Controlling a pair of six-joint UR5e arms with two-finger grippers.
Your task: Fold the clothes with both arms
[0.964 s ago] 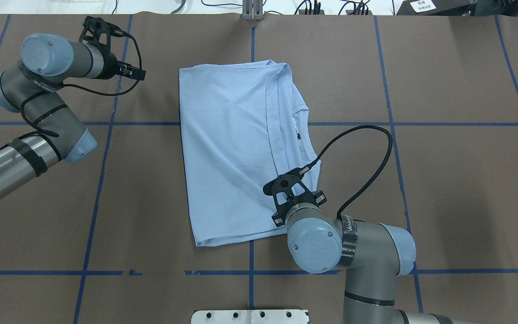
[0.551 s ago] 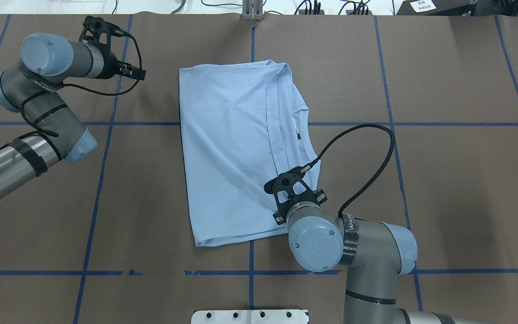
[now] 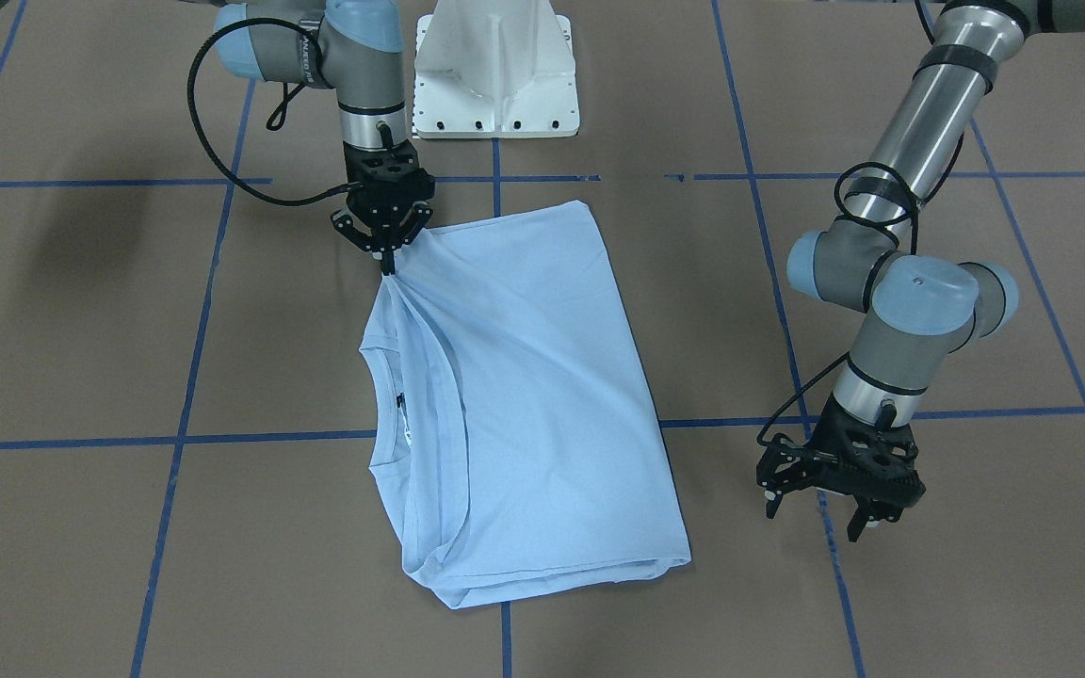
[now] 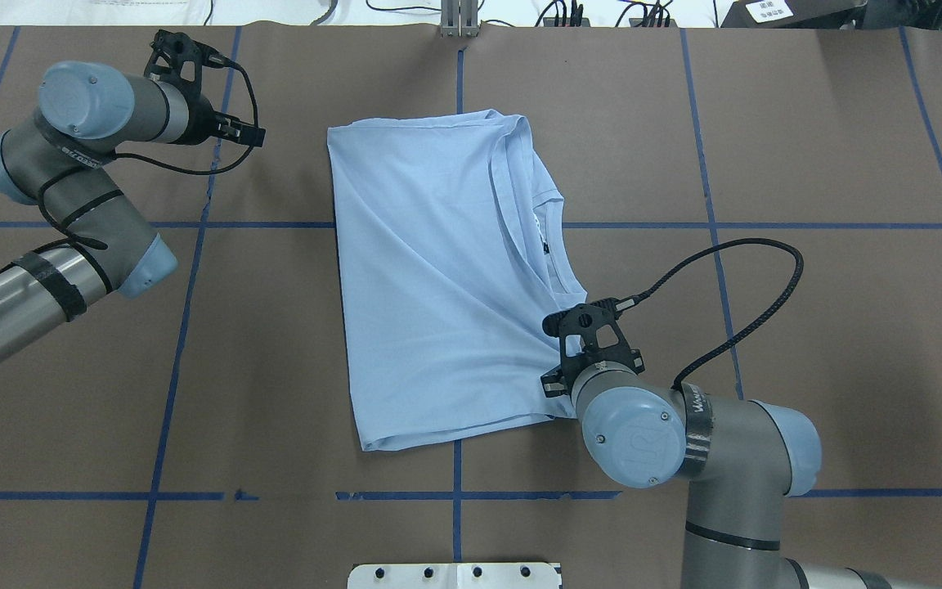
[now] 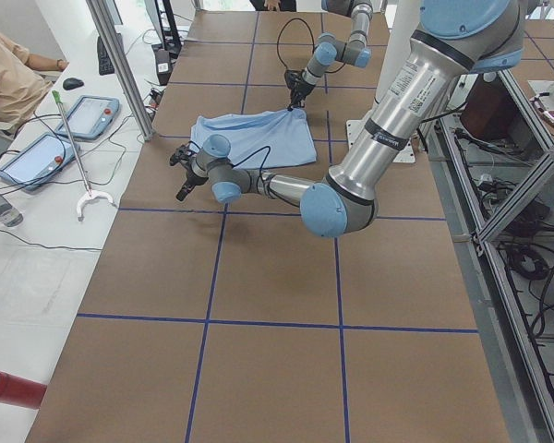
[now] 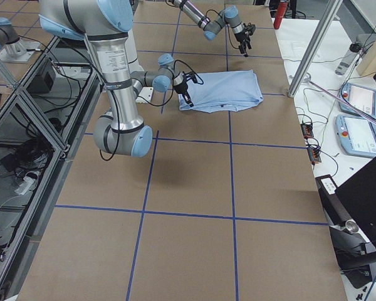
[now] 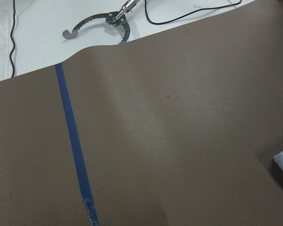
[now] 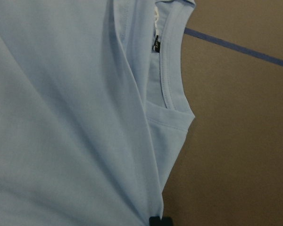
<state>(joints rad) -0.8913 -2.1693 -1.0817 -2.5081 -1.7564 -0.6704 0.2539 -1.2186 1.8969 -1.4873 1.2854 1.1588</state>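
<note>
T-shirt [image 4: 430, 278] lies mid-table [image 4: 806, 327], folded to narrow rectangle, no sleeve showing. Collar [image 3: 382, 405] just beyond right jaws.

Right gripper [image 3: 386, 267] clamped on shoulder corner; creases fan from jaws across body. Left gripper [image 3: 817, 520] spread wide, empty, over bare table, nearest shirt edge well apart from its jaws.

Judgement: mid-fold, one corner gripped. Next move likely is right jaws letting go of the corner.

Hidden: chest print; pinch point under wrist in overhead view; layer count in jaws unclear.
</note>
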